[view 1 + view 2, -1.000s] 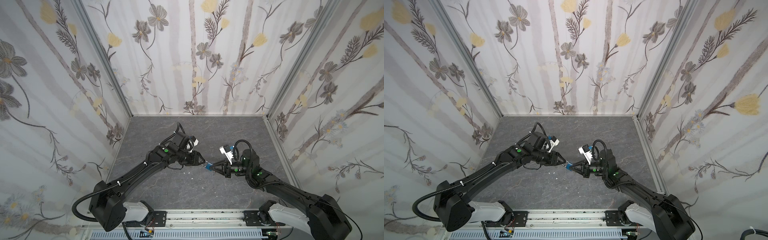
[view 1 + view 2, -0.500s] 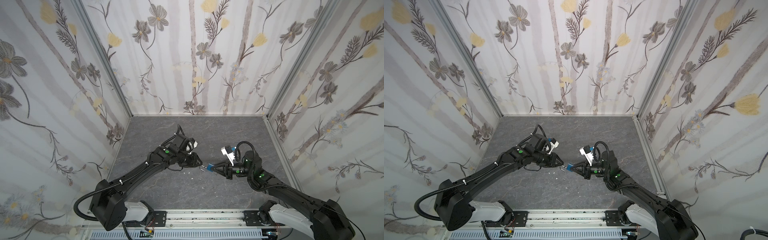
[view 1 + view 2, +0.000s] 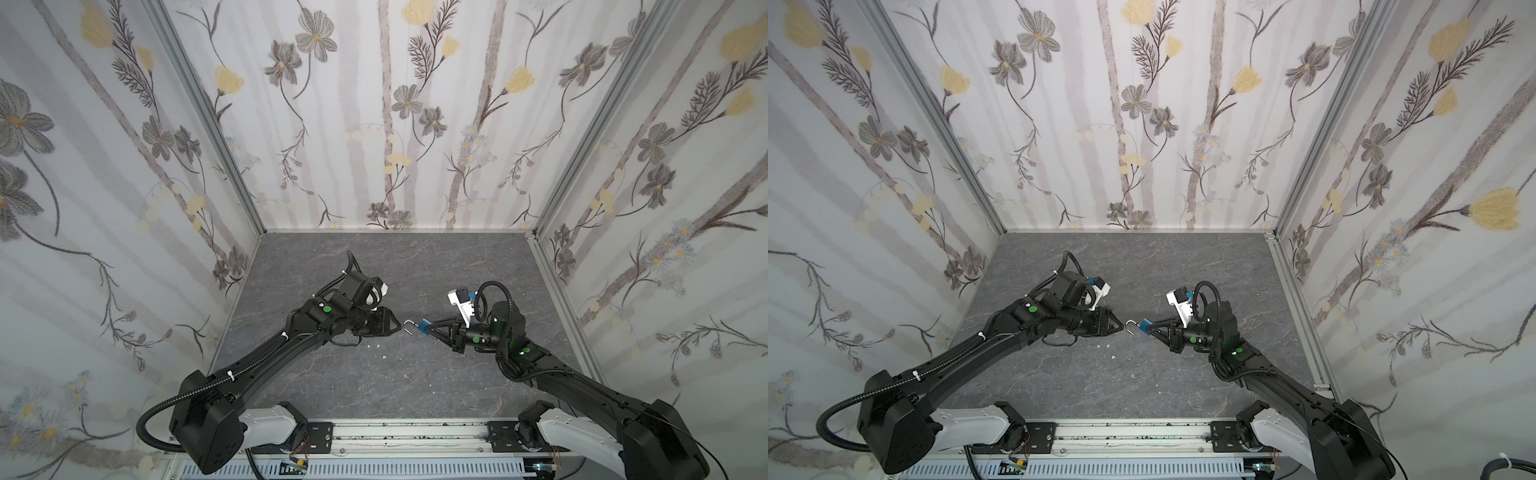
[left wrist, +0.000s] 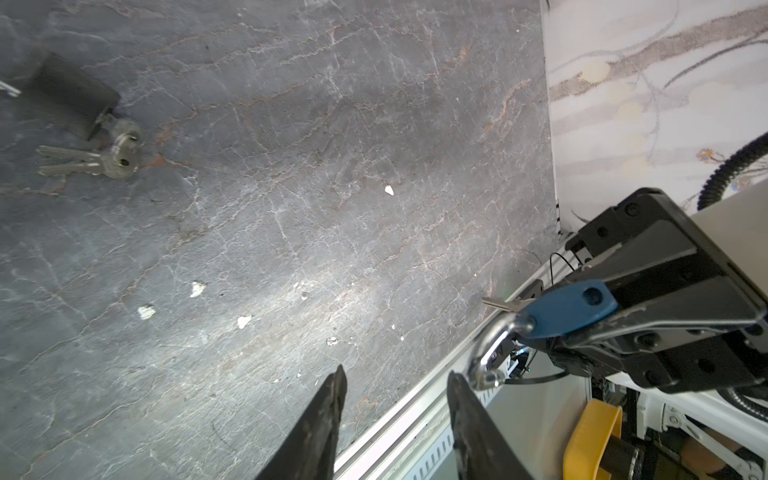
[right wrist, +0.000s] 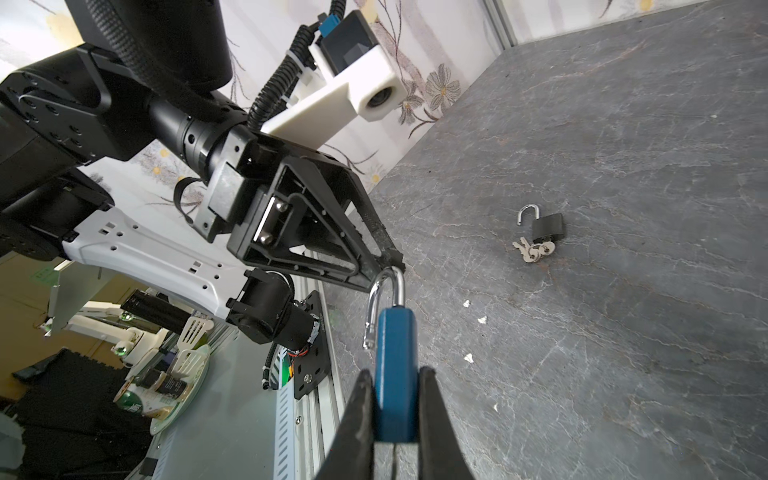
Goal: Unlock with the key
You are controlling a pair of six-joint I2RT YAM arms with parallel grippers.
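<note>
Pincers have split since a second ago: the left pincer point(image 4: 397, 372) has backed off the lock and the right pincer point(image 5: 395, 371) has drawn back too. Left: fingers apart, empty, just short of the shackle point(image 5: 400, 286) tip. Right: clamped on the blue padlock point(image 5: 395, 345) body, shackle swung open and pointing at the left pincer. Unlock looks done. Its key still sticks out by the blue body. Next, probably: set the lock on the tabletop point(image 5: 623, 332). The black padlock point(image 5: 548, 226) and its keys point(image 5: 534, 249) lie well clear of both pincers.
</note>
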